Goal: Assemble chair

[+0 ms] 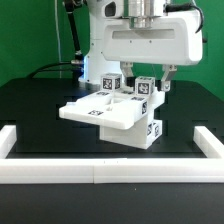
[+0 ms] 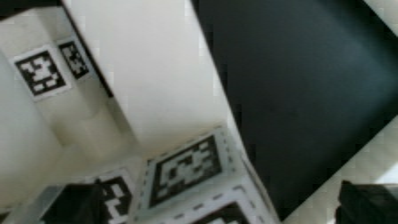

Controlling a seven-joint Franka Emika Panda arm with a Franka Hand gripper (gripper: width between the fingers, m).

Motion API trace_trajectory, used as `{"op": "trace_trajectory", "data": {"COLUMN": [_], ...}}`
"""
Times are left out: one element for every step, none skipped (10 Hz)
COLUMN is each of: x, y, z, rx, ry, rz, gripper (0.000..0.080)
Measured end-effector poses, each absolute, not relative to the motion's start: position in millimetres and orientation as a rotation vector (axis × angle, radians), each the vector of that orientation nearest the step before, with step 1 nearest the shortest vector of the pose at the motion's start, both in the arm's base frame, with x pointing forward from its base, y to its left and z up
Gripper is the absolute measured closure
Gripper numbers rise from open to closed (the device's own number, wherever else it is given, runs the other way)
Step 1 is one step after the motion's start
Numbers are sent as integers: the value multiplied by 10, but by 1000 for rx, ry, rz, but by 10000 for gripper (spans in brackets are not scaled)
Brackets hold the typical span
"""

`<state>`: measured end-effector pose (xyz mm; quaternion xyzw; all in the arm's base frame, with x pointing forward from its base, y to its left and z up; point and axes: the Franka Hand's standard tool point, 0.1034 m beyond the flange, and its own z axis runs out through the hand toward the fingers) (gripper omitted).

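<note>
chair [image 2: 151,120] blurred and cropped in wrist view, end effector [image 1: 150,82] fingertips perhaps hidden behind it

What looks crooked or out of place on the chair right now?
The chair assembly sits skewed: its flat slab tilts and points toward the exterior view's left, out of square with the border rails. The gripper hangs just above, jaws open. No damage shows.

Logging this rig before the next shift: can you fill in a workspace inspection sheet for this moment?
Surface: black table, edged by white border rails.
Job's things: partly built white chair, tagged parts stacked near the table's middle.
Clutter: nothing seen.
Grippers: gripper open, above the chair's rear parts, holding nothing.
Cables: dark cable beside the robot base, on the exterior view's left.
Surroundings: green backdrop.
</note>
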<state>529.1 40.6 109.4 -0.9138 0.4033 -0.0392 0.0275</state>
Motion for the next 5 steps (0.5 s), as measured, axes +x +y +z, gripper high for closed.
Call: {"op": "trace_trajectory", "data": {"x": [5292,5292,5293,5293,5293], "y": [401,386,376,370,367], "z": [1094,1094,1094,1094,1094], "rx": [-2859,-2925,-2959,-2980,-2986], "ry": [1167,1019,929,866,846], "rz": [-124,-129,-131,-132,-133], "gripper": [150,150,150,163,331]}}
